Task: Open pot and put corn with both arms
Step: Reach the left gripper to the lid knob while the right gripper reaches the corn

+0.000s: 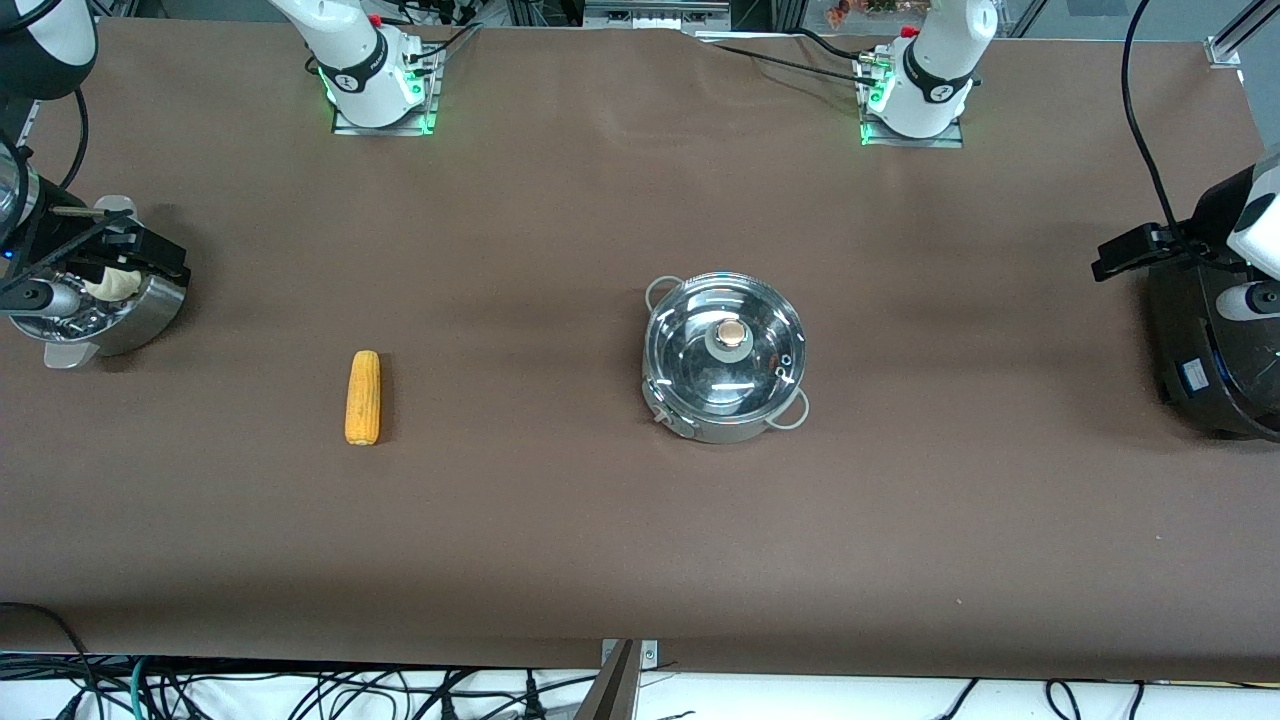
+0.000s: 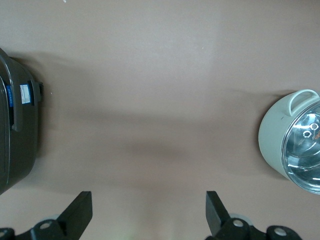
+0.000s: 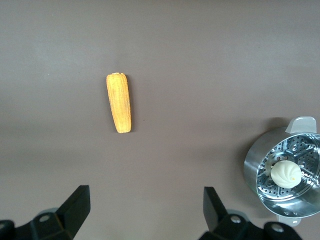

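Both sets of fingers spread, empty: right gripper point(image 3: 142, 212) over the steamer point(image 1: 115, 310), left gripper point(image 2: 148, 215) over the cooker point(image 1: 1215, 330). We judge them parked. Lid point(image 1: 725, 345) on pot point(image 1: 720, 425) mid-table; corn point(image 1: 362, 397) toward the right arm's end.

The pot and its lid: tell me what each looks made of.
The pot: painted or enamelled metal by its look, pale grey-green wall; pale loop handles, perhaps plastic or silicone. Its lid: clear glass probably, since the shiny inside shows through; the knob has a copper-coloured top, material uncertain.
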Tool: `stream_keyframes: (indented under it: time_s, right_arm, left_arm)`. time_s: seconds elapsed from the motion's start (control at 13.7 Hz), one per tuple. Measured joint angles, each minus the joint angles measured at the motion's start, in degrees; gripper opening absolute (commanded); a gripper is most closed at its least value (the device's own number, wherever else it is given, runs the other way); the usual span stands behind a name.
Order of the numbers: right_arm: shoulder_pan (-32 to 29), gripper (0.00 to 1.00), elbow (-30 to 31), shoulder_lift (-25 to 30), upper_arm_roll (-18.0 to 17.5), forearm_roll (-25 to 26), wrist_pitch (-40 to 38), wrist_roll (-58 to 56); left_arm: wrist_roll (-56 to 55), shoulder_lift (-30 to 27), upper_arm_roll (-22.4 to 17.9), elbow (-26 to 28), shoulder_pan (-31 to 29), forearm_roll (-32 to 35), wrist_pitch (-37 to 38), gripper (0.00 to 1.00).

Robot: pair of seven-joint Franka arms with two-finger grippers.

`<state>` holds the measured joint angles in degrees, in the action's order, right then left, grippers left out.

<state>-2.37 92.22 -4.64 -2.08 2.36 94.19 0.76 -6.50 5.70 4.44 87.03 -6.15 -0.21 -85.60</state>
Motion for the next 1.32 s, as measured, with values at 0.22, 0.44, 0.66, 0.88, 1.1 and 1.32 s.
stream_keyframes:
  time_s: [0.22, 0.44, 0.66, 0.88, 1.1, 1.32]
  right_arm:
    - [0.0, 1.00, 0.0, -0.3, 0.0, 0.0, 0.1, 0.0]
    - [0.0, 1.00, 0.0, -1.1, -0.1, 0.0, 0.1, 0.0]
    - [0.0, 1.00, 0.0, -3.5, -0.2, 0.0, 1.4, 0.0]
    - [0.0, 1.00, 0.0, -5.8, -0.2, 0.0, 2.5, 0.0]
    - [0.0, 1.00, 0.0, -8.2, -0.2, -0.7, 6.2, 0.0]
    - [0.2, 1.00, 0.0, -11.8, -0.4, -2.7, 10.1, 0.0]
  left_arm:
    - [0.0, 0.0, 0.0, 0.0, 0.0, 0.0, 0.0, 1.00]
    - [0.0, 0.0, 0.2, 0.0, 0.0, 0.0, 0.0, 1.00]
    - [0.0, 0.0, 0.2, 0.0, 0.1, 0.0, 0.0, 1.00]
    - [0.0, 0.0, 0.7, 0.0, 0.5, 0.0, 0.0, 1.00]
    - [0.2, 0.0, 1.1, 1.0, 1.3, 0.0, 0.0, 1.00]
    - [0.1, 0.0, 2.7, 1.9, 2.6, -1.2, 0.0, 1.00]
